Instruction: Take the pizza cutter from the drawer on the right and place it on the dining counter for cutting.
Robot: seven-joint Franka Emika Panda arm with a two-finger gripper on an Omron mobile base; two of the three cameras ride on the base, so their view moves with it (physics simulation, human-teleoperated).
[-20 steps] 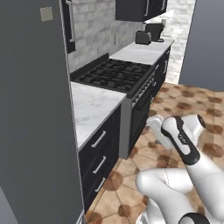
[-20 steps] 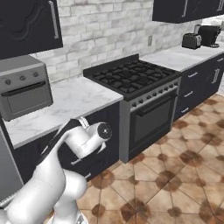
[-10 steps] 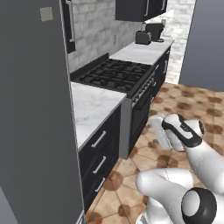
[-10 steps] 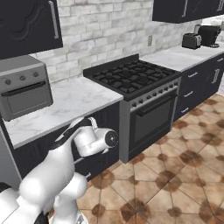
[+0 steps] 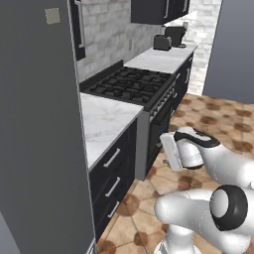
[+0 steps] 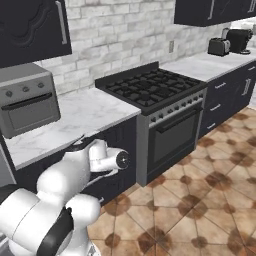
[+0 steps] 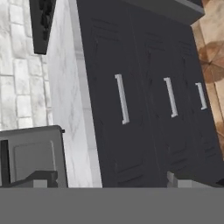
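task barely begun. all three drawers under the marble worktop (image 5: 106, 121) are closed; the top drawer (image 7: 116, 105) sits at centre of the hand view, its silver bar handle (image 7: 122, 105) untouched. the other two drawer fronts follow toward 3 o'clock, each with its own bar, so three handles counted. the pizza cutter is out of sight, presumably inside a closed drawer; which one, cannot tell. the dining counter isn't part of what's framed here.

gripper (image 7: 109, 181) at 6 o'clock of the hand view, fingertips (image 7: 41, 180) set wide apart, holding nothing, well apart from the drawer fronts. in the left base view the hand hangs in front of the stove (image 5: 136, 87), at 3 o'clock of the drawer stack.

left to do: reach the handle, pull the drawer open, find and grab the cutter, carry it to the counter, set it down.

counts: one stove, one grey countertop oven (image 6: 27, 102) at 9 o'clock in the right base view, one toaster (image 6: 218, 46) and one coffee machine (image 6: 238, 39) at 2 o'clock.
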